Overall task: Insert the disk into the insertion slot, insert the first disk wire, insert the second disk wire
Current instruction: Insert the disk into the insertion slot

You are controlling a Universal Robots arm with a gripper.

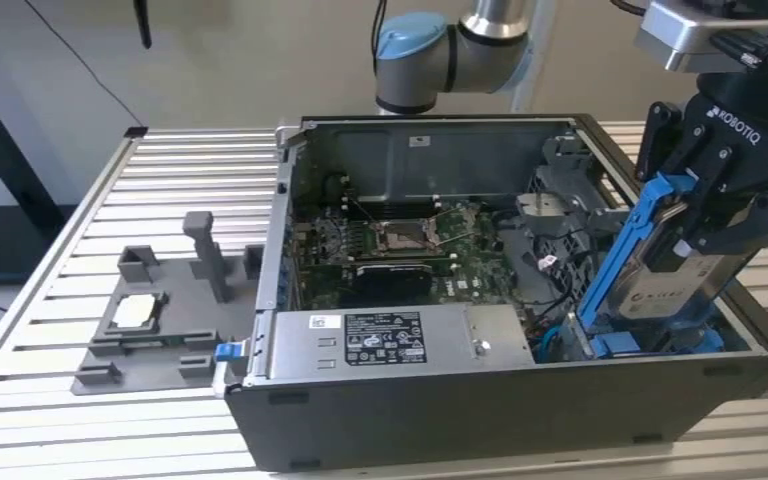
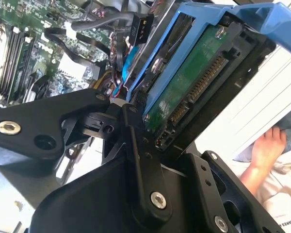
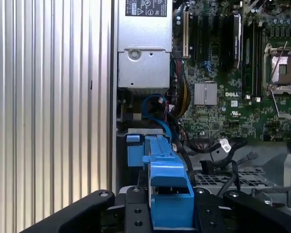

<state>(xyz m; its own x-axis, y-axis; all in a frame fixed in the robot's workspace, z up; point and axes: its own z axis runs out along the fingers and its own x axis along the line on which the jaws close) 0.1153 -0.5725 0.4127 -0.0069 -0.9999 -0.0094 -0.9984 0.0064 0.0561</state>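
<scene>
1. A silver metal table (image 1: 184,165) carries everything. Its top is made of long, ribbed slats (image 3: 48,97) laid side by side with narrow grooves between them.
2. An open dark grey computer case (image 1: 491,410) lies on its side on the table, toward the exterior view's right, with its open face turned upward.
3. A flat grey fixture plate (image 1: 157,345) with upright posts rests on the table just beside the case, on the exterior view's left.
</scene>
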